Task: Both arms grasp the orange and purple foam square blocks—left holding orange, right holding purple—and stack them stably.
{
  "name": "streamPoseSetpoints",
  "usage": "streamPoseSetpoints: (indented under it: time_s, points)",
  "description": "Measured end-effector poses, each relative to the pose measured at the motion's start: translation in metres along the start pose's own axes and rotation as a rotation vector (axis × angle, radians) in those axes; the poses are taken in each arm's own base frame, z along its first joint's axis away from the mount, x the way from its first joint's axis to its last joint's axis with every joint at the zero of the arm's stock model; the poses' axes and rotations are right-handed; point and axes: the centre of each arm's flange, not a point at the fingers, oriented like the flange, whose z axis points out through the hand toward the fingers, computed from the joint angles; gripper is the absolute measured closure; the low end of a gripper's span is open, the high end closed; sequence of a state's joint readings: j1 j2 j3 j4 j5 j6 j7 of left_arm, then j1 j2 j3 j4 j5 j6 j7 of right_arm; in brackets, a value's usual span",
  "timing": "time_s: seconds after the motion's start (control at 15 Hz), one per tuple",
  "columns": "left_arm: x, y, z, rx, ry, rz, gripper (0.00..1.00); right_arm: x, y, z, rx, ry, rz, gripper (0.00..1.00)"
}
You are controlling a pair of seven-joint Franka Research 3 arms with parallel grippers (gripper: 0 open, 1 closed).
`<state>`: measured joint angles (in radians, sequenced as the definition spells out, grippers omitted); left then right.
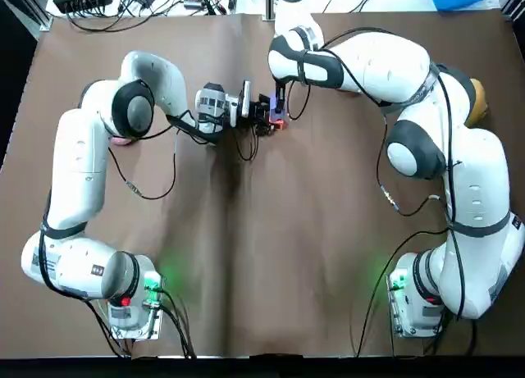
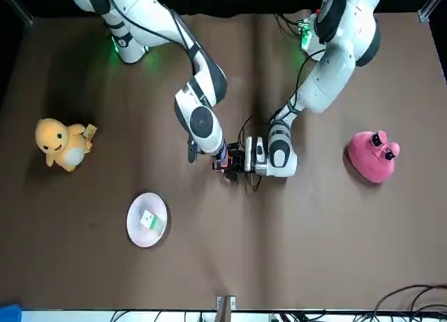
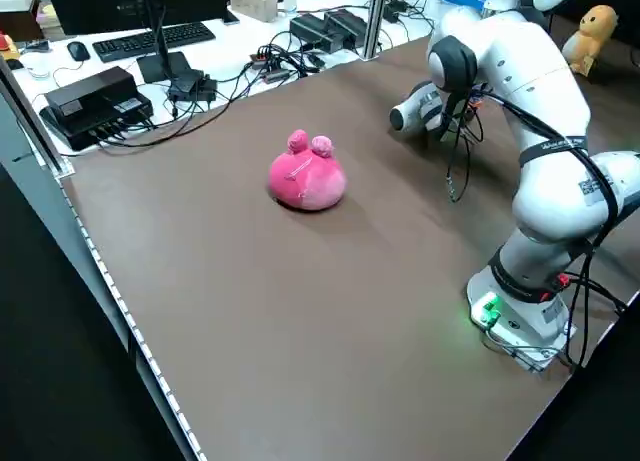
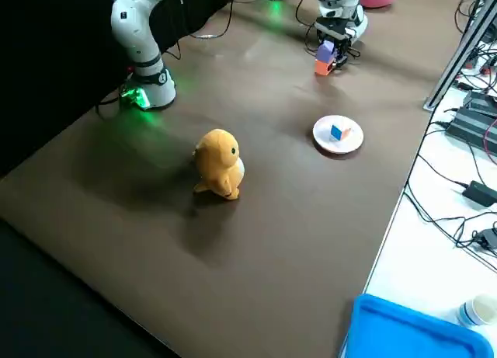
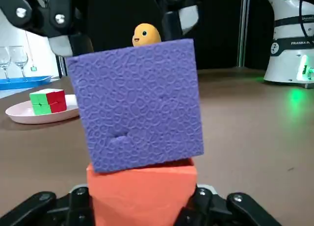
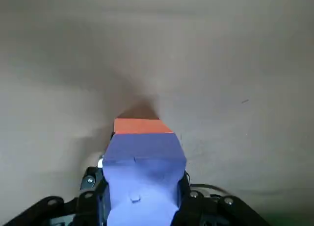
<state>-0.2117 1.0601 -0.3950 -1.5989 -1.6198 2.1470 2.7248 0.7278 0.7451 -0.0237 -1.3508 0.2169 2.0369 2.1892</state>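
1. Well apart from the white plate, the purple foam block sat askew on the orange foam block — right gripper clamped on purple, left gripper on orange.
2. Squaring purple before release looked wise.

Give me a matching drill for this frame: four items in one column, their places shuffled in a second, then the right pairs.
Items
1. purple block
2. orange block
3. pink toy
4. small cube

Places
A. on the white plate
B. under the other block, held by the left end effector
C. on the table, robot's left side
D. on top of the other block, held by the right end effector

Pairs: 1-D, 2-B, 3-C, 4-A
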Motion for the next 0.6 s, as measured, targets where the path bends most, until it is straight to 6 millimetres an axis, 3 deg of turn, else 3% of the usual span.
streamPoseSetpoints:
  time_s: [0.6]
  points:
    - [0.001,-0.001,0.0,-0.001,0.0,0.005,0.41,0.001,0.0,0.012,-0.01,0.009,0.002,0.33]
